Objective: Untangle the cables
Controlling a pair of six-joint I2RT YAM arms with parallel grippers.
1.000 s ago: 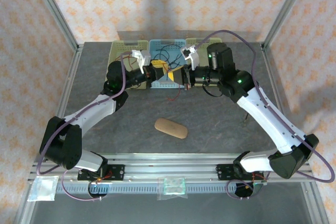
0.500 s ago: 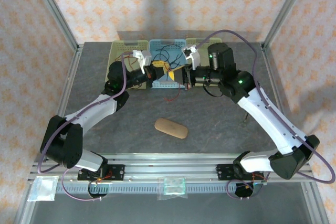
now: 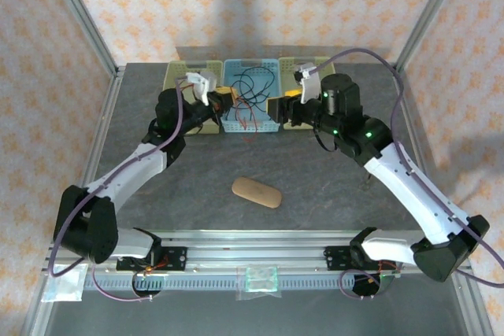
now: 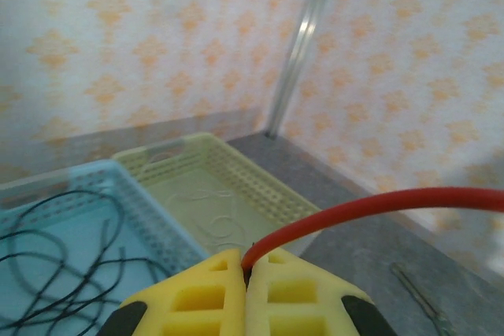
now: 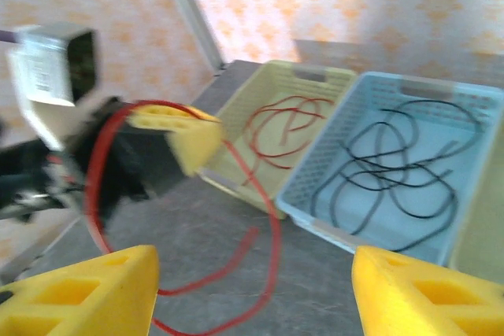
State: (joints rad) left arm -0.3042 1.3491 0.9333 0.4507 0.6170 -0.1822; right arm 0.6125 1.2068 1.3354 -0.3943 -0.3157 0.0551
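A pale-green basket [image 3: 178, 76] of red cables [image 5: 277, 125] sits at upper middle of the top view, with a blue basket [image 3: 252, 63] of black cables [image 5: 402, 169] just right of it. The left gripper [image 4: 246, 269], nearer the green basket, is clamped on a loose red cable [image 4: 354, 208] trailing rightward. The right gripper [image 5: 252, 293] gapes wide, holding nothing.

left arm [image 3: 126, 172] and right arm [image 3: 409, 186] had white links, black joints, purple cables [image 3: 362, 52]; left gripper [image 4: 247, 267] was yellow, latticed.
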